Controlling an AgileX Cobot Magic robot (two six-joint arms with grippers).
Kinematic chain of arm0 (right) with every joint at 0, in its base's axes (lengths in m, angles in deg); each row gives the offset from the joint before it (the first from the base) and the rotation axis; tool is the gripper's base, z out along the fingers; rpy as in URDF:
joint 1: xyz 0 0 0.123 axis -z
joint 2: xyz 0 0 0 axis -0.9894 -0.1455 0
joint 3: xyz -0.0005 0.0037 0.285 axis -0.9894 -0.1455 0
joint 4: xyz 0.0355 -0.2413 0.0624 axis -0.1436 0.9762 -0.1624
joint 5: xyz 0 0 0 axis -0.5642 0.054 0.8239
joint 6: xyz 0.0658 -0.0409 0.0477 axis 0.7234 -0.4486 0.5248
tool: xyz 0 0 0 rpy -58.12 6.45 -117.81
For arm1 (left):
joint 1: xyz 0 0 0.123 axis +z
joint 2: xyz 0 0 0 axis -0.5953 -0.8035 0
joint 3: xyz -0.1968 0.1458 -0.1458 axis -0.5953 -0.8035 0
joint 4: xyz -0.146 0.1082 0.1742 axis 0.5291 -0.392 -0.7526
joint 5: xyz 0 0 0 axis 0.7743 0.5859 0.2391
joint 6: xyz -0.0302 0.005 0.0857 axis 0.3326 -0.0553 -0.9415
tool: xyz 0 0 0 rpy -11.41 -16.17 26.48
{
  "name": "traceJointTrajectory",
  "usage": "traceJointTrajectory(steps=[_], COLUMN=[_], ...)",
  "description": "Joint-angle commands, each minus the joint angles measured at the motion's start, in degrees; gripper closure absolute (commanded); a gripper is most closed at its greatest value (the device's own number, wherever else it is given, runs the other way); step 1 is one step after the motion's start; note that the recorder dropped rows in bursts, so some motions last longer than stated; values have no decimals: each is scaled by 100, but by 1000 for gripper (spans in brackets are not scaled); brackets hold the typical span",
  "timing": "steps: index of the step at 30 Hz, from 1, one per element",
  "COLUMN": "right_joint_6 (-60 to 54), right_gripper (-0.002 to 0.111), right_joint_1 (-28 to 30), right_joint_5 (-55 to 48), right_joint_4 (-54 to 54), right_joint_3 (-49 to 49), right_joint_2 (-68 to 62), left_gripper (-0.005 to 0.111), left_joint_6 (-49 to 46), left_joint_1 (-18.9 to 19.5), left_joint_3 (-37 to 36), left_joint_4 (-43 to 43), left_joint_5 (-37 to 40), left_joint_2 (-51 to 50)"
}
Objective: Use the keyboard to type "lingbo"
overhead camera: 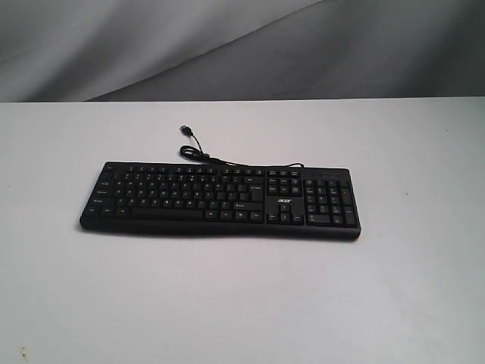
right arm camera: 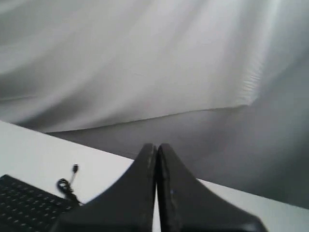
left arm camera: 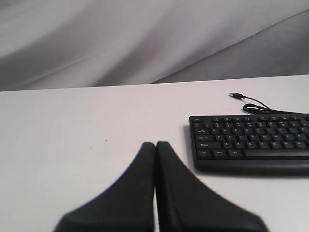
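Note:
The black keyboard [overhead camera: 220,199] with white legends and an acer logo lies flat across the middle of the white table [overhead camera: 242,303], number pad to the right. Its thin black USB cable [overhead camera: 198,154] curls behind it, the plug lying loose. Neither gripper shows in the exterior view. In the left wrist view my left gripper [left arm camera: 155,144] is shut with nothing in it, off the keyboard's [left arm camera: 251,140] left end and short of it. In the right wrist view my right gripper [right arm camera: 157,145] is shut and empty, high above the table and pointing toward the backdrop, with a corner of the keyboard [right arm camera: 26,208] and the cable [right arm camera: 65,186] off to one side.
A grey cloth backdrop [overhead camera: 242,45] hangs behind the table's far edge. Bare white table surrounds the keyboard on every side.

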Motion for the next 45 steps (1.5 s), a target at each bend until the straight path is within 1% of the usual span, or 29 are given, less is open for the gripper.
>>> traceJointTrajectory(steps=[1, 6, 9, 17, 22, 24, 26, 32, 45], right_joint_6=[-15, -38, -5, 429, 429, 429, 429, 429, 429], right_gripper=[108, 108, 108, 108, 108, 108, 108, 108, 108], right_joint_1=[986, 1713, 1950, 2022, 2022, 2022, 2022, 2034, 2034], right_joint_5=[766, 805, 805, 805, 805, 805, 441, -147, -137], right_joint_4=[-231, -125, -174, -164, -164, -164, -164, -164, -213], right_joint_3=[-1137, -2100, -2540, -3477, -4017, -4070, -4070, -4070, -4070], right_joint_2=[653, 1347, 1665, 2490, 3126, 3157, 3157, 3157, 3157], left_gripper=[106, 106, 106, 106, 106, 106, 106, 106, 106], left_joint_6=[12, 12, 12, 12, 12, 12, 12, 12, 12], left_joint_1=[6, 6, 6, 6, 6, 6, 6, 6, 6], left_joint_3=[-28, -28, -28, -28, -28, -28, -28, -28, -28], left_joint_4=[21, 21, 21, 21, 21, 21, 21, 21, 21], left_joint_5=[-41, -41, -41, -41, -41, -41, -41, -39, -39], left_joint_2=[21, 21, 21, 21, 21, 21, 21, 21, 21])
